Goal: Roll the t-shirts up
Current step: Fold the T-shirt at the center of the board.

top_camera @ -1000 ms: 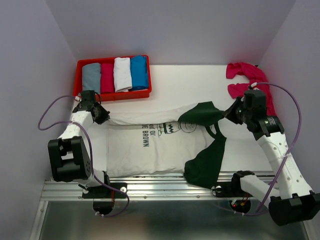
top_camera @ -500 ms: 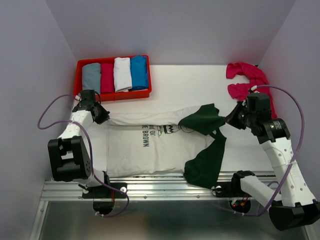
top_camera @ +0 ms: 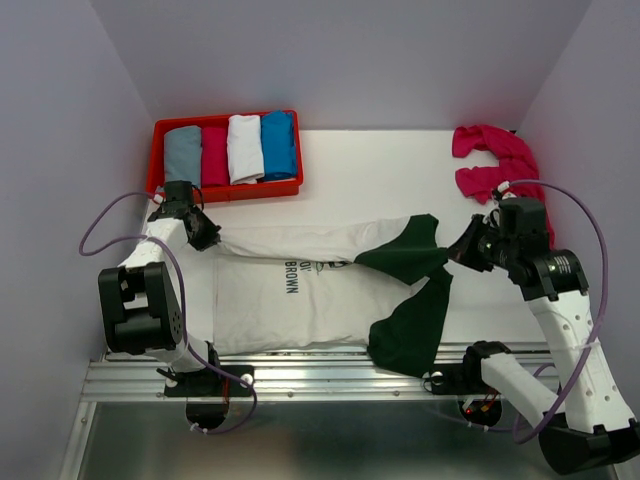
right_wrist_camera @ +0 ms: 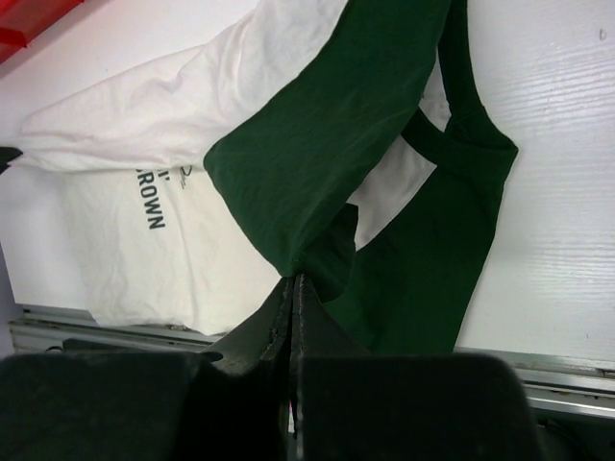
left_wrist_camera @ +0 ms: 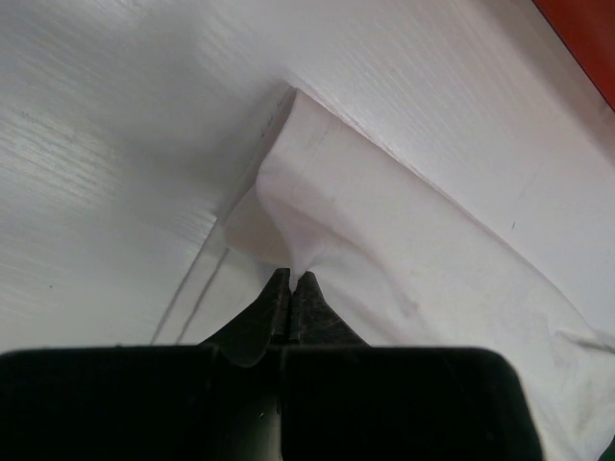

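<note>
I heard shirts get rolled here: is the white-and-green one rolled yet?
Not yet. The shirt lies spread, only its far edge folded over, pinched by the left hand and right hand.

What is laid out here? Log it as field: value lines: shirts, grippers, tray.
cream t-shirt: spread flat, far edge folded over, print partly covered
left gripper: shut on the cream t-shirt's hem corner
right gripper: shut on the cream t-shirt's dark green sleeve
pink t-shirt: crumpled, far right, untouched
red tray: four rolled cloths, grey, magenta, white, blue
</note>
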{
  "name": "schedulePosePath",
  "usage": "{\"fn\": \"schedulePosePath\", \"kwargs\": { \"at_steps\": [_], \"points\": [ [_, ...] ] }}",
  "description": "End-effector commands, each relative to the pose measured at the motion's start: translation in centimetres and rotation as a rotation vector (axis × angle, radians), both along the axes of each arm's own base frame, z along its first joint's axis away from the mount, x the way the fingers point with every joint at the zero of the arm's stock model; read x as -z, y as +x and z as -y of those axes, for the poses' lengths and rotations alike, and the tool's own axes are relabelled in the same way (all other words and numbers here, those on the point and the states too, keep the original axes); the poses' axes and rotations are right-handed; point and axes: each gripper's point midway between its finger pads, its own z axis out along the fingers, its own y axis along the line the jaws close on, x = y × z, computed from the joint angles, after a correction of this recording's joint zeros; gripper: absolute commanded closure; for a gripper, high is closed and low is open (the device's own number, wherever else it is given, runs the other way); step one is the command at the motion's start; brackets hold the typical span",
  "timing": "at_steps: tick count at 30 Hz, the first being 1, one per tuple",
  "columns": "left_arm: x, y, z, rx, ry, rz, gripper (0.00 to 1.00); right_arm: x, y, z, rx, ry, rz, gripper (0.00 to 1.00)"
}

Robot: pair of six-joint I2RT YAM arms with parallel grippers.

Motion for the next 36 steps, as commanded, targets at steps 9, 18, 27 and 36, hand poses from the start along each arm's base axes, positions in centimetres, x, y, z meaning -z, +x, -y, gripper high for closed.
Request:
{"fn": "schedulePosePath", "kwargs": {
  "at_steps": [9,18,27,36],
  "points": [
    [-1.0,0.7,-0.6,0.008,0.030,0.028,0.93,3.7,-2.2,0.2,-0.019,-0.019,-0.117,0.87],
    [-3.2,0.8,-0.8,0.003,0.048,0.072,0.50,5.6,0.8,2.5,0.160,-0.088,-0.108,0.41],
    [-5.0,-0.2,-1.6,-0.002,0.107,0.103,0.59,10.7,5.9,0.8,0.128,-0.056,-0.157,0.54],
    [-0.7,-3.1,-0.7,-0.027,0.062,0.010,0.56,11.9,6.2,1.1,0.130,-0.078,-0.171,0.52]
  ]
}}
